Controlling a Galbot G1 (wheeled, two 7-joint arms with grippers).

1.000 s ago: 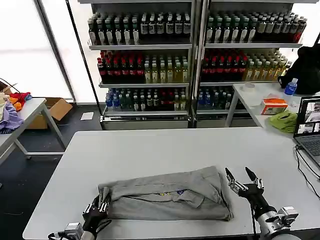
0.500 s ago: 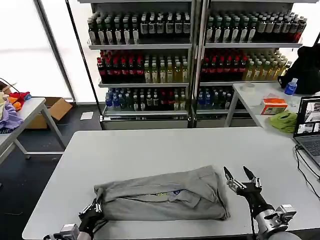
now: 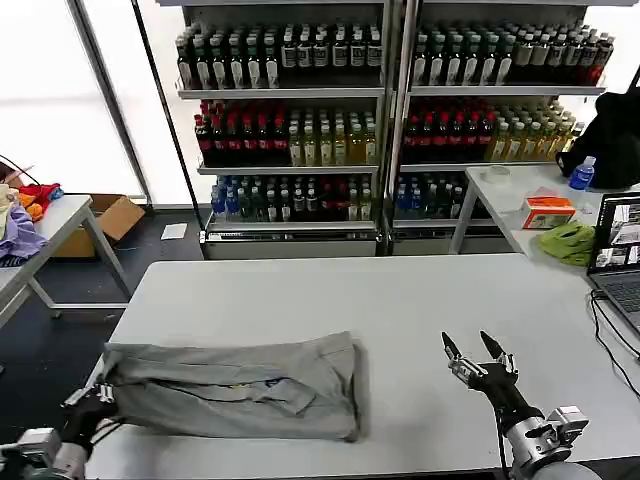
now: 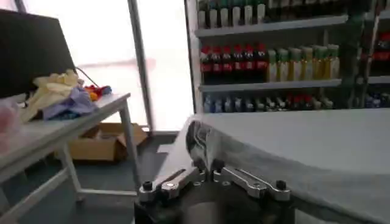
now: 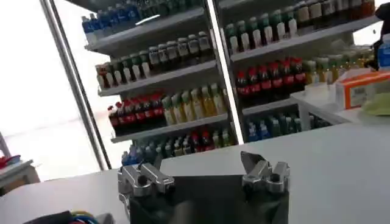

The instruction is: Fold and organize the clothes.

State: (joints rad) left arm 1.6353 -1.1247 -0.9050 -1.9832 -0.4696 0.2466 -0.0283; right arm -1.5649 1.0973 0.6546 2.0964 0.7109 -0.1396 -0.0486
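I see the folded shirt [image 3: 235, 388] lying at the table's [image 3: 400, 300] near-left edge. My left gripper [image 3: 92, 405] pinches the shirt's left end, fingers pressed together on the fabric at the corner. My right gripper [image 3: 478, 357] hovers over bare tabletop well right of the shirt, fingers spread.

The folded shirt [image 3: 235, 387] is soft, matt grey cloth, creased where the left gripper [image 3: 92, 398] pinches it. The table [image 3: 420, 300] beneath looks smooth and matt. The right gripper [image 5: 204, 173] shows black fingers on silver metal links [image 5: 263, 172].
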